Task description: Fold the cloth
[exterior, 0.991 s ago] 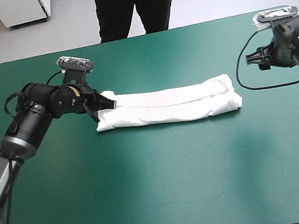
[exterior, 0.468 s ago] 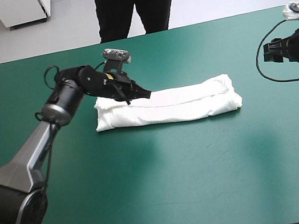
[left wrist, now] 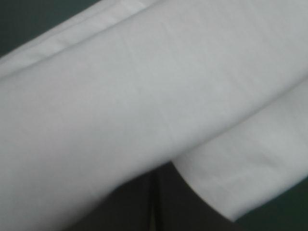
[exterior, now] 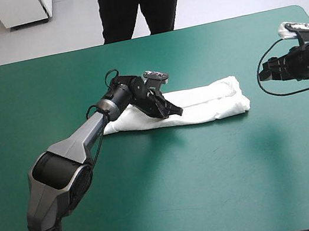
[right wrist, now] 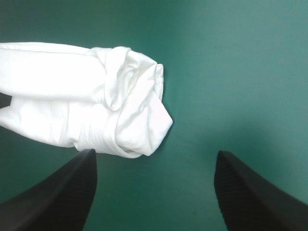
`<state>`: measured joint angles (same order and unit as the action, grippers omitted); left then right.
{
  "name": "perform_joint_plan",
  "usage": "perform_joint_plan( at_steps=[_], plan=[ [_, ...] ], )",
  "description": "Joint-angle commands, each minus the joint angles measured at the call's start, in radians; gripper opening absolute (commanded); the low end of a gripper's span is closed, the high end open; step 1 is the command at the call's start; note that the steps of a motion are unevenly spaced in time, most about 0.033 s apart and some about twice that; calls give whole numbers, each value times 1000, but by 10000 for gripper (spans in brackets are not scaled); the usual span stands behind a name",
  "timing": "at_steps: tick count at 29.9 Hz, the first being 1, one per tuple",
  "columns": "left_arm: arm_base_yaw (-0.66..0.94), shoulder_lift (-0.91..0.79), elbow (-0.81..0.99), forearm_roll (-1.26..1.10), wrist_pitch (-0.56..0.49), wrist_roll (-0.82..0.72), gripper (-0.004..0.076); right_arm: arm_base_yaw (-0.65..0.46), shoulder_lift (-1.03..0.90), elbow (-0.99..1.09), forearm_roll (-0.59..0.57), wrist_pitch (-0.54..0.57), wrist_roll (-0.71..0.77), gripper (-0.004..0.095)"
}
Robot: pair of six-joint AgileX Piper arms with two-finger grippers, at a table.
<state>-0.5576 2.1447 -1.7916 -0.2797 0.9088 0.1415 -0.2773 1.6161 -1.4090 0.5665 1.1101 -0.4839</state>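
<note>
Middle of the table, toward the far side: the T-shirt [exterior: 212,102] lies on the teal-green cover [exterior: 157,199] as a long narrow band running left to right. It is already doubled lengthwise, with layered edges showing along its far side.

Left gripper [exterior: 173,110] is low over the band, past its left third. In its wrist view the black fingers [left wrist: 130,211] meet in one arch with a thin pale line between them and white cloth lying right against them. I read that as clamped on a layer of the shirt, though the pinch itself is mostly hidden.

Right gripper [right wrist: 155,154] hangs off the band's right end, apart from it, fingers spread wide with nothing between them. That end is bunched and rounded, resting on the cover.

My read on progress: the lengthwise folds are done, and the crosswise fold has not begun. Left to do: bring the right end in for a compact bundle.
</note>
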Motion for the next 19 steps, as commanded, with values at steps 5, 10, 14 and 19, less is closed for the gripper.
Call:
perform_joint_plan(
  at_steps=[5, 10, 14, 19],
  plan=[
    [-10, -6, -28, -17, 7, -21, -9, 43, 44, -10, 99, -22, -50, 651],
    [-10, -10, -62, 0, 38, -23, -9, 86, 143, -10, 104, -3, -52, 660],
    [-10, -25, -74, 3, 39, -16, -9, 115, 206, -10, 106, -14, -62, 660],
    [-10, -34, -81, 8, 48, -15, -9, 126, 266, -12, 122, -33, -69, 660]
  ],
)
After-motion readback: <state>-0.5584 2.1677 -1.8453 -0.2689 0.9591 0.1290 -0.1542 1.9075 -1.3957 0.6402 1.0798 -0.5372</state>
